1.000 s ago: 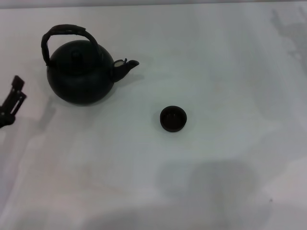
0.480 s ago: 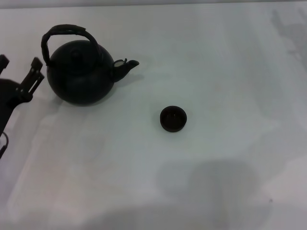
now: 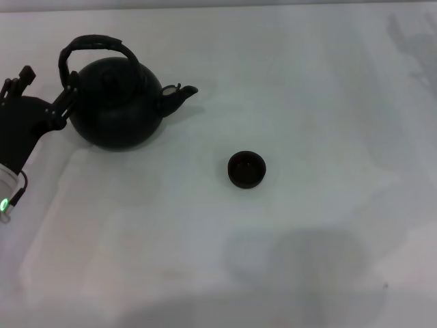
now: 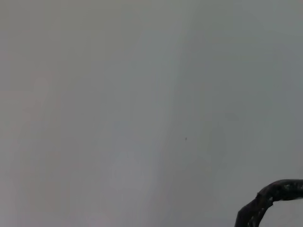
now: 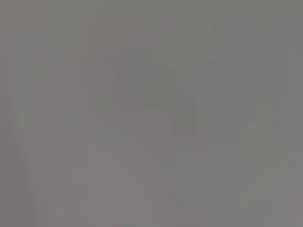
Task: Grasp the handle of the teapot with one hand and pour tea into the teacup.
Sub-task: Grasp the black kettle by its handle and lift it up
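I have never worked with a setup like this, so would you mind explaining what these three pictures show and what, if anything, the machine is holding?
This is a two-armed robot with a gripper on each arm. The wide picture comes from a camera on its head, looking down at a white table. On it stand a black teapot with an arched handle and, apart from it, a small dark teacup. The left gripper is open beside the teapot, near the handle's base, holding nothing. The other two pictures come from wrist cameras: the left one catches a bit of the handle; the right shows only blank surface, and the right gripper is out of sight.

Plain, seemingly white table [image 3: 328,102]
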Controlling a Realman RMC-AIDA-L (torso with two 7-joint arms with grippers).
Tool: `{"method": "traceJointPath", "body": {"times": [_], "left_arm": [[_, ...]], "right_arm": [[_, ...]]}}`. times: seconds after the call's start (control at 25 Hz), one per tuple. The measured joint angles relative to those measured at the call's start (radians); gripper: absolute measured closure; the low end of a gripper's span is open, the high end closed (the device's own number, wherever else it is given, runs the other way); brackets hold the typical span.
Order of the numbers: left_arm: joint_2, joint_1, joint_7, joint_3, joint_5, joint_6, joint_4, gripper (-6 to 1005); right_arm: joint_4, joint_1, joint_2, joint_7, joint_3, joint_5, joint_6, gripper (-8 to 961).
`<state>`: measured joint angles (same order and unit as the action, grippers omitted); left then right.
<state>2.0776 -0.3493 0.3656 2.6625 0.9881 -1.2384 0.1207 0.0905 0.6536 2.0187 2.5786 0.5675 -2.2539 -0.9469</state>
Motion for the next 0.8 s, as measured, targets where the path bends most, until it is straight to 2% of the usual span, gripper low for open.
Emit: {"method": "traceJointPath", "body": {"times": [0.16,0.68,0.8], "left_arm": [[0.000,-0.021,0.000,0.000,0.001,0.010,-0.017,124],[0.002,-0.045,-0.109,0.009,-0.004,0.046,-0.014,235],[0.002,-0.050,-0.120,0.009,-0.005,0.060,-0.014,344]], "right_arm": [[0.001,0.000,-0.001,-0.003,0.000,0.001,0.001,112],[0.002,0.008,-0.003,-0.009,0.002,0.004,0.001,112],[0.002,0.008,-0.003,-0.015,0.003,0.004,0.001,112]]}}
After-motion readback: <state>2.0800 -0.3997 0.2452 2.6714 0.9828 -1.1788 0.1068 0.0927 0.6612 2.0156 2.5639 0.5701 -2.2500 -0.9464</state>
